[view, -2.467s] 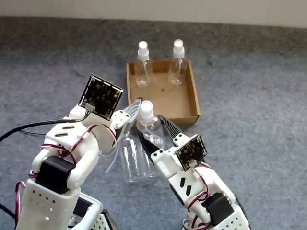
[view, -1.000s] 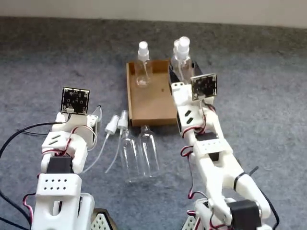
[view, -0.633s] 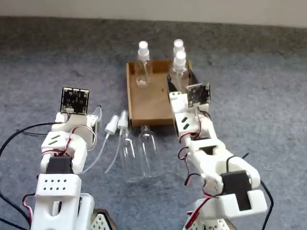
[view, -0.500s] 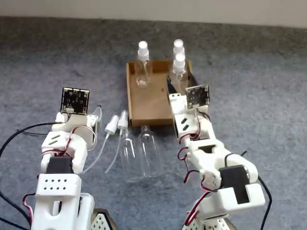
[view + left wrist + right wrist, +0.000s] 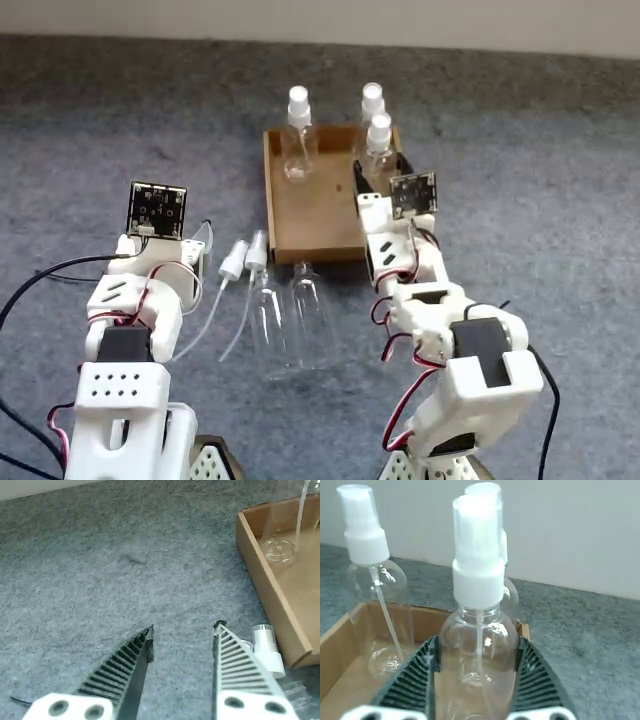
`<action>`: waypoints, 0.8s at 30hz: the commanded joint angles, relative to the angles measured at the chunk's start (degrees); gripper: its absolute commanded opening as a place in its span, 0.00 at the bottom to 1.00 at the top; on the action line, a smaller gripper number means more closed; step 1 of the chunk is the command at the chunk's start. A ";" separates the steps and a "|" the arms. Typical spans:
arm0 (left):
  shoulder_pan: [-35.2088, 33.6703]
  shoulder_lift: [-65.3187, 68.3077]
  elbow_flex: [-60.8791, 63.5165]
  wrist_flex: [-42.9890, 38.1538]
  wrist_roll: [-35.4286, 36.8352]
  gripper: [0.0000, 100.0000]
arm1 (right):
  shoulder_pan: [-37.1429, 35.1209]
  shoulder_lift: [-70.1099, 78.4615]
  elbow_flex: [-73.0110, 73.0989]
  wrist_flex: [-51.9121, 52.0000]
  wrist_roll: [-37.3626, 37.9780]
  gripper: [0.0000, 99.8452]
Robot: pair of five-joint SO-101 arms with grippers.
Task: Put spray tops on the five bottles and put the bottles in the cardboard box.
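The cardboard box (image 5: pixel 322 218) holds two clear bottles with white spray tops, one at its far left (image 5: pixel 298 142) and one at its far right (image 5: pixel 371 108). My right gripper (image 5: pixel 379 176) is shut on a third capped bottle (image 5: pixel 378 148) standing upright inside the box's right side. The right wrist view shows that held bottle (image 5: pixel 477 640) between the right gripper's (image 5: pixel 476 656) fingers. Two uncapped bottles (image 5: pixel 268 322) (image 5: pixel 311 314) lie on the carpet in front of the box. Two loose spray tops (image 5: pixel 233 260) (image 5: pixel 256 250) lie beside them. My left gripper (image 5: pixel 200 243) (image 5: pixel 184 629) is open above the carpet, left of the tops.
Grey carpet covers the table. In the left wrist view, the box's left wall (image 5: pixel 264 580) and one loose spray top (image 5: pixel 268 647) lie just beyond my open fingers. Thin dip tubes trail from the loose tops toward the left arm.
The right arm has lowered the capped bottle down into the box's right side, close in front of the far-right bottle. The left arm has moved down and to the left.
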 commanded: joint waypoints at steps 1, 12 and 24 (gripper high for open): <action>0.31 -0.40 -0.22 -1.23 -0.35 0.19 | 1.01 -0.31 -2.77 -1.36 -0.35 0.00; 0.31 -0.40 -0.22 -1.23 -0.35 0.19 | 0.75 -0.57 -2.68 -1.10 -0.26 0.06; 0.31 -0.40 -0.22 -1.23 -0.35 0.19 | 0.66 -0.66 -2.68 -1.01 -0.18 0.16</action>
